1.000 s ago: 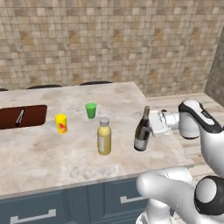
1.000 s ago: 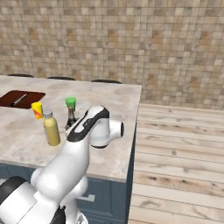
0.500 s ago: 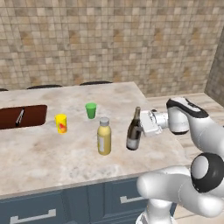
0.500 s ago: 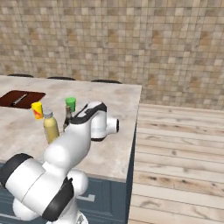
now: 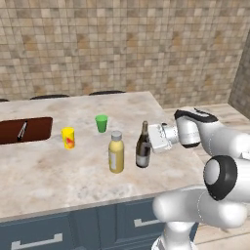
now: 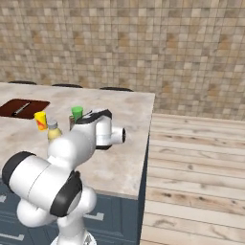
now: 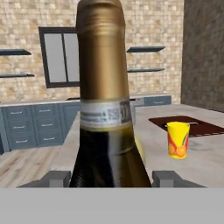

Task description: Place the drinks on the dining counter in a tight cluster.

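While the gripper (image 5: 149,140) clasps it, the dark wine bottle (image 5: 143,152) stands upright on the counter (image 5: 58,171); its neck is gold-foiled. A yellow bottle (image 5: 116,152) stands just beside; yellow cup (image 5: 68,137) and green cup (image 5: 101,123) sit farther off.

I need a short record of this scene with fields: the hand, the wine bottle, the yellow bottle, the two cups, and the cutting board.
hand: shut on the wine bottle
wine bottle: upright on the counter, right of the yellow bottle, a small gap between them
yellow bottle: upright, grey cap
green cup: behind the yellow bottle
yellow cup: left of the green cup
cutting board: far left, a utensil on it
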